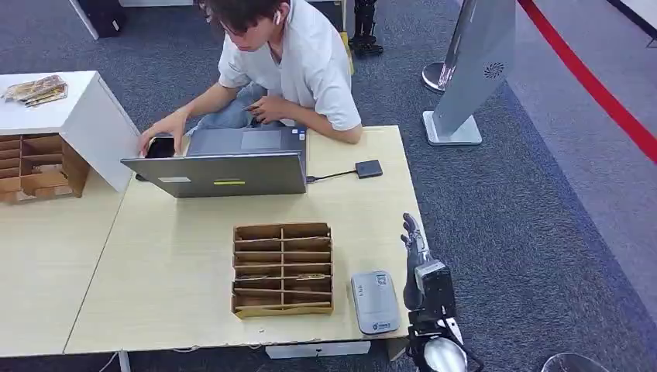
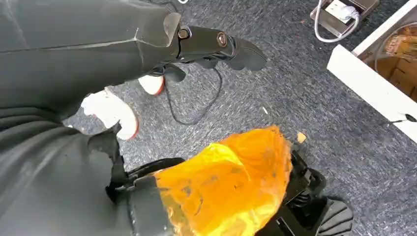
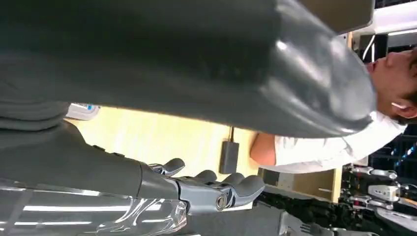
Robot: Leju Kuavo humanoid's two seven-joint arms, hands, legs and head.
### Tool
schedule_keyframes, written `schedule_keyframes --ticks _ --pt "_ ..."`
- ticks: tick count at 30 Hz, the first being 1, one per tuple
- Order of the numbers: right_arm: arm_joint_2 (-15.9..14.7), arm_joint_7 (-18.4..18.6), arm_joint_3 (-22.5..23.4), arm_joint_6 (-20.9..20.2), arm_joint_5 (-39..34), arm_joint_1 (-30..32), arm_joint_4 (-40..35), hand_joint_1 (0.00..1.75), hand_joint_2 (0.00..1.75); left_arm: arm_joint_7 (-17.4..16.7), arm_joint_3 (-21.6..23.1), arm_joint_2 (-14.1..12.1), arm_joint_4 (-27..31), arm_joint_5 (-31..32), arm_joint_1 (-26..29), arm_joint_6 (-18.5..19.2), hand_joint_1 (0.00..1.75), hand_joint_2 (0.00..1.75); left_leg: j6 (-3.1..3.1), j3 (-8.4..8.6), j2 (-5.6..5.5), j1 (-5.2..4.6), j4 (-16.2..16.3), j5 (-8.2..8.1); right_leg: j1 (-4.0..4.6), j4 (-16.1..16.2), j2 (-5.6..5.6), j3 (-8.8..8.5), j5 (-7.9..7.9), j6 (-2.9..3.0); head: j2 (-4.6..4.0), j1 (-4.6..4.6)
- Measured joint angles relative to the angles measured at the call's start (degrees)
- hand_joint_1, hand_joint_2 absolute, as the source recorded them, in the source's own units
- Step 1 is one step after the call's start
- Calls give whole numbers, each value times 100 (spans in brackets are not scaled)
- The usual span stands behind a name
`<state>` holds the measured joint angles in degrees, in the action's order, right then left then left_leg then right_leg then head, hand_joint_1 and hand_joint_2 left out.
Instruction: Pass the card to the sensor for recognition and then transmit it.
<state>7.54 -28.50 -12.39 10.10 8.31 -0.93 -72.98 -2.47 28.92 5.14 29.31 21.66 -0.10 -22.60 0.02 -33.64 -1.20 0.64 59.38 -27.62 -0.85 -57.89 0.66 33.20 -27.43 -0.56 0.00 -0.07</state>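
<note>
A brown cardboard slot organizer [image 1: 283, 269] sits on the light wooden table [image 1: 170, 256], with thin cards [image 1: 310, 276] lying in its lower slots. To its right, near the front edge, lies the grey-white sensor [image 1: 374, 302], whose corner also appears in the right wrist view [image 3: 81, 110]. My right hand [image 1: 415, 252] is raised at the table's right edge, just right of the sensor, fingers apart and holding nothing; its fingers [image 3: 216, 183] are loosely bent. My left hand [image 2: 216, 46] hangs over the carpet, holding nothing.
A person [image 1: 287, 62] sits at the far side, behind a grey laptop [image 1: 225, 163] cabled to a small black box [image 1: 369, 168]. A second organizer [image 1: 35, 167] and a white cabinet [image 1: 85, 116] stand at the left. A grey kiosk stand [image 1: 472, 70] is on the carpet at right.
</note>
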Motion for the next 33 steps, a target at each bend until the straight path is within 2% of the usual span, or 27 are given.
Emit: schedule_keyframes --ticks 6,9,15,20,24,26,29,30,31,33 --pt "-37 421 -146 188 441 286 -1009 0 0 -157 81 -50 31 -177 107 -122 0 0 0 0 2 0 0 0 0 0 2 4 -1 0 0 -2" --pt "-66 507 -186 194 478 369 -1354 0 0 -168 116 -68 44 -225 141 -162 0 0 0 -2 0 0 0 -1 0 0 1 4 -1 0 0 0" --pt "-269 798 -245 251 343 708 -2440 0 0 -208 129 -116 173 -520 336 -485 0 0 0 -2 1 -1 0 -1 -1 1 1 3 -1 -1 0 -2" --pt "-538 828 -280 258 297 1053 -3145 0 0 -199 111 -157 356 -730 565 -697 0 0 -2 -2 2 0 0 -8 0 2 1 4 -3 -1 0 -2" --pt "-638 828 -295 273 290 1138 -3355 0 0 -194 85 -170 433 -793 625 -748 0 0 -3 -1 2 0 0 -8 0 2 1 3 -3 0 0 -2" --pt "-719 828 -291 327 269 1146 -3381 0 0 -124 54 -173 481 -923 652 -848 0 0 -3 0 3 0 0 -7 0 2 1 3 -3 0 0 -2" --pt "-868 817 -177 389 -9 1173 -3385 0 0 68 -92 -175 536 -1492 699 -944 0 0 -2 0 1 0 0 -7 0 2 0 1 -3 0 0 -2" --pt "-963 796 -103 244 -232 1170 -3377 0 0 260 -288 -150 532 -2019 700 -944 0 0 -2 -1 2 0 0 -7 0 2 2 2 -2 0 0 -2" --pt "-998 791 -90 191 -296 1149 -3360 0 0 392 -388 -134 462 -2211 662 -944 0 0 -2 -2 2 0 0 -7 0 2 2 3 -1 0 0 -2" --pt "-1086 793 -105 8 -398 922 -3188 0 0 777 -753 -2 -73 -2700 297 -968 0 0 -1 -5 0 0 0 1 0 1 -1 3 3 -1 0 2"
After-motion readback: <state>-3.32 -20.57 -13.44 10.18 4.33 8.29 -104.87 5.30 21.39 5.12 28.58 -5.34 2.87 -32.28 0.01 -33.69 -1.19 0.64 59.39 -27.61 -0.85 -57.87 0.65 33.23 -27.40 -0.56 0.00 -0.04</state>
